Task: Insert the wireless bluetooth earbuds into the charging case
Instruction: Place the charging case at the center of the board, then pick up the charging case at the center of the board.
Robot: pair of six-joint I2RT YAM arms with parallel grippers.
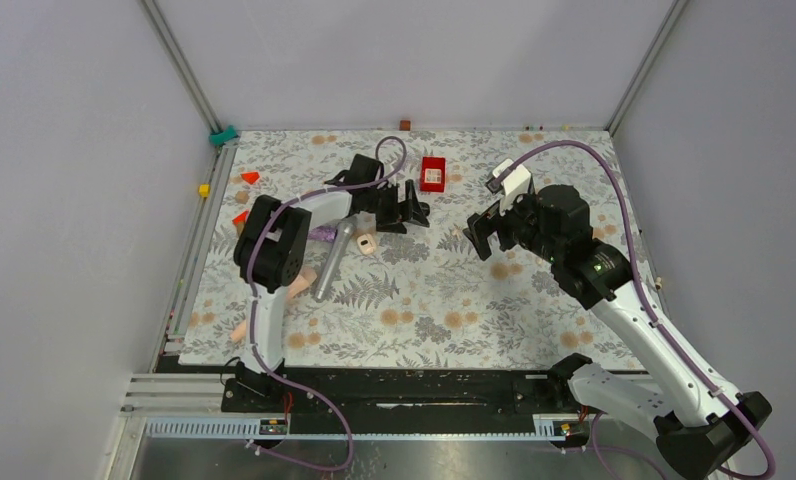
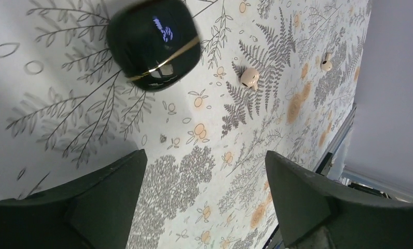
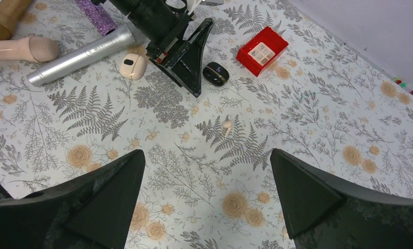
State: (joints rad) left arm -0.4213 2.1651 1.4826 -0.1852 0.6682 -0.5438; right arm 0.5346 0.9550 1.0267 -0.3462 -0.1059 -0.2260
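Left claw [image 2: 203,161]: jaws apart, nothing between them, low over the table [image 2: 194,129]. Case [image 2: 153,44], glossy black with a thin gold line round it, sits on the table just beside the claw's finger. I cannot tell whether they touch.

Two pale earbuds [image 2: 249,78] lie loose on the table. One is near the case, the other earbud [image 2: 326,63] farther off.

Right claw [image 3: 207,155]: jaws wide apart, empty, well clear of the case.

Red box [image 3: 262,51] near the case. Silver mic [image 3: 82,56] on the left claw's other side.
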